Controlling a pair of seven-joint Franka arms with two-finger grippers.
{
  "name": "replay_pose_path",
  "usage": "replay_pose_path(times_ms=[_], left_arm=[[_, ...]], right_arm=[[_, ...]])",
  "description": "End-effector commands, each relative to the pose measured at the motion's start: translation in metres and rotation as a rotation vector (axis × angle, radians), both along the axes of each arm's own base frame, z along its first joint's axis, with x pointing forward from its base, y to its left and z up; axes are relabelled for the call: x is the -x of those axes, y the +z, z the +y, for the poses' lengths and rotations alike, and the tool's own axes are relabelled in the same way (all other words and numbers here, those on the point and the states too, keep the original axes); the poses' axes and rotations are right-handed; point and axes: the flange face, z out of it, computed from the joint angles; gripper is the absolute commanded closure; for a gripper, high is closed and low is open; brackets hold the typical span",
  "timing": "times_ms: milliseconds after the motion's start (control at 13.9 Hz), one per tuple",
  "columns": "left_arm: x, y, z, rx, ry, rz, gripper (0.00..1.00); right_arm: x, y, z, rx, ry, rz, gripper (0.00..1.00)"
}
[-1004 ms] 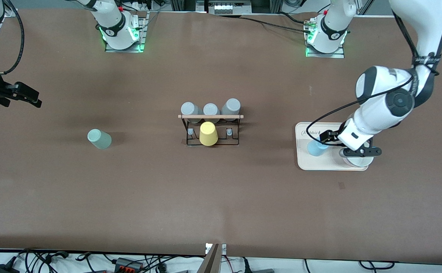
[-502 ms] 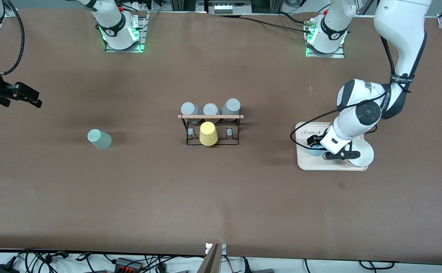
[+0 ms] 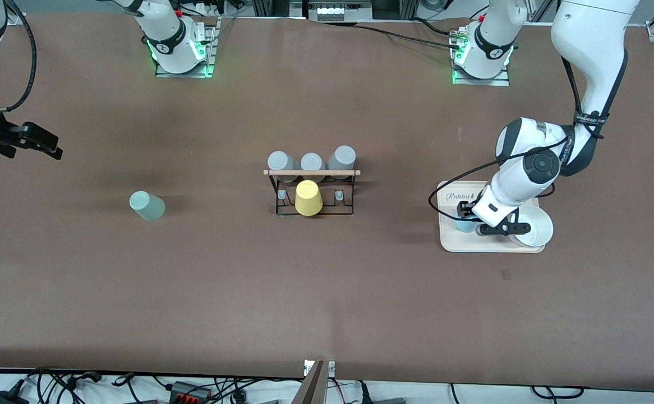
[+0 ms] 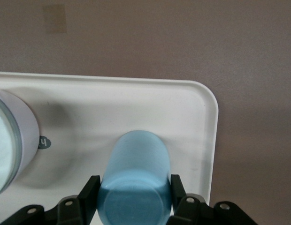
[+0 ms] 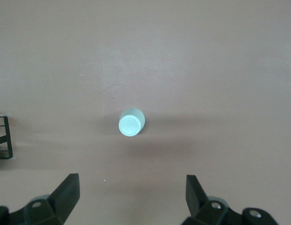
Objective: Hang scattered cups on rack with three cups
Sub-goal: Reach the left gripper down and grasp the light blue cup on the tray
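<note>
The light blue cup (image 4: 134,180) stands upside down on the cream tray (image 3: 450,242) toward the left arm's end of the table (image 3: 327,292), its closed base facing up and its long axis upright. The left pincer (image 3: 465,219) is down around it, one black finger (image 4: 89,194) pressed to each flank, so the cup sits squarely between the jaws and is gripped, though it looks not yet lifted off the tray. A white bowl (image 3: 532,227) sits just beside it on the same tray. The left arm reaches down from its base with the elbow folded high and the wrist pointing steeply at the tray.

The coming move likely turns on raising the cup straight up along its axis, then carrying it toward the rack (image 3: 311,193) at mid-table, where the yellow cup (image 3: 308,198) and three grey cups (image 3: 311,163) already sit and bare pegs flank the yellow one.

The pale mint cup (image 3: 147,205) rests on the table toward the right arm's end, well apart from the rack. The right pincer (image 5: 131,199) hangs over it with fingers spread wide and empty; that arm waits.
</note>
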Motion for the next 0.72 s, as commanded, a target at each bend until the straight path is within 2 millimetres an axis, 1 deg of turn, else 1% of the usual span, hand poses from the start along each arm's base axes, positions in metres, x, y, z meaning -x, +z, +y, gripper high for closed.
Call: replay_pose_path(times_ms=[0, 72, 143, 287, 430, 502, 574, 645], left_arm=[[-0.011, 0.029, 0.000, -0.013, 0.004, -0.052, 0.72], [-0.017, 0.041, -0.003, -0.016, 0.005, -0.053, 0.72], [-0.027, 0.060, -0.011, -0.023, 0.008, -0.045, 0.72], [-0.039, 0.096, -0.041, -0.039, 0.043, -0.012, 0.72], [-0.044, 0.132, -0.083, -0.031, 0.104, -0.028, 0.72], [-0.043, 0.146, -0.107, -0.021, 0.141, -0.044, 0.72], [-0.041, 0.155, -0.129, -0.013, 0.173, -0.056, 0.72], [-0.039, 0.158, -0.152, -0.002, 0.207, -0.066, 0.72]], right_arm=[[0.003, 0.000, -0.001, 0.005, -0.015, 0.010, 0.00], [0.003, 0.000, -0.001, 0.005, -0.014, 0.009, 0.00], [0.003, 0.000, -0.001, 0.005, -0.015, 0.009, 0.00], [0.003, 0.000, -0.001, 0.005, -0.014, 0.009, 0.00], [0.003, 0.000, -0.002, 0.006, -0.015, 0.010, 0.00], [0.003, 0.000, -0.002, 0.006, -0.017, 0.009, 0.00], [0.003, 0.000, -0.002, 0.006, -0.015, 0.009, 0.00], [0.003, 0.000, -0.002, 0.005, -0.017, 0.009, 0.00]])
